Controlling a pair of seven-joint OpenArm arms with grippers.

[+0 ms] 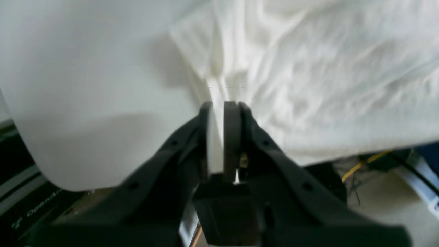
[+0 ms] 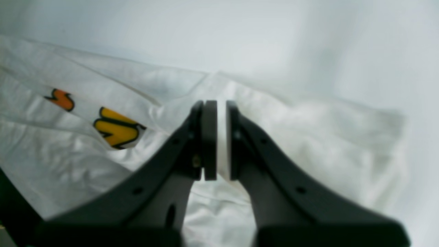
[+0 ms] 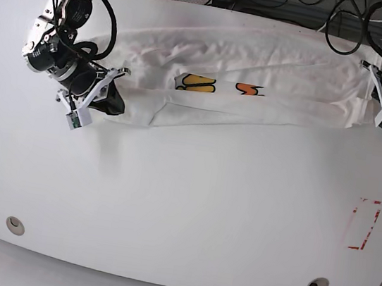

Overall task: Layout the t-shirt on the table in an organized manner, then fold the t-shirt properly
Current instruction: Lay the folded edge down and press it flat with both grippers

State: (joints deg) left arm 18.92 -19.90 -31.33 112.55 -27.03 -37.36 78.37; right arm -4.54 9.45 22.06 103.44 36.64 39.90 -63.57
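Already the t-shirt lies bunched in a long band across the far part of the desk, its long axis running from arm to arm. The left gripper is shut and empty above one end, the right gripper above the other, fingers clear of the fabric. Each end lies below its gripper.

Left gripper and right gripper (arms spread wide apart) have jaws shut on nothing, above the cloth.
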